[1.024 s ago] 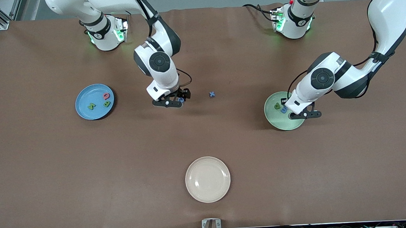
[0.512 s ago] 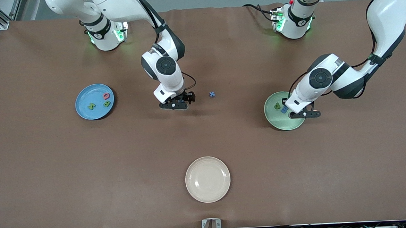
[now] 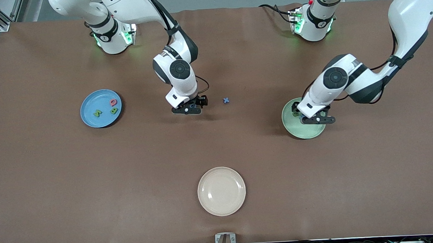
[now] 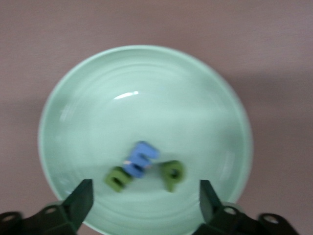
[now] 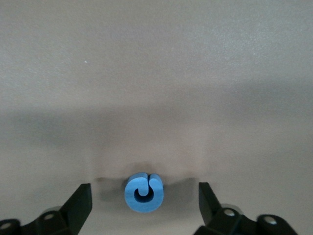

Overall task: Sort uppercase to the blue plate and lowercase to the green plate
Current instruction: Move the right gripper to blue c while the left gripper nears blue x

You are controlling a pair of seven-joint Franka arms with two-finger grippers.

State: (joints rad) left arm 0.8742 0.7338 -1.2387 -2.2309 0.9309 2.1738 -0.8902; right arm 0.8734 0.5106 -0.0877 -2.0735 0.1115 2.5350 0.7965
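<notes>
The blue plate (image 3: pixel 89 105) toward the right arm's end holds uppercase letters: a pink Q (image 3: pixel 113 102), a green N (image 3: pixel 97 113) and a green B (image 3: pixel 114 111). A blue G (image 5: pixel 144 192) lies on the table between the spread fingers of my open right gripper (image 5: pixel 145 204), which stands low over it (image 3: pixel 188 108). A blue x (image 3: pixel 226 100) lies beside it on the table. My left gripper (image 4: pixel 145 203) hangs open over the green plate (image 4: pixel 146 54), (image 3: pixel 306 132). In that plate lie a blue m (image 4: pixel 141 159), a green p (image 4: pixel 172 175) and another small green letter (image 4: pixel 117 178).
A cream plate (image 3: pixel 221 191) sits near the table's front edge, about midway between the arms. Brown table cover runs all round the plates.
My left gripper has opened over the green plate and the blue m now lies in it. My right gripper has shifted and come down around the blue G.
</notes>
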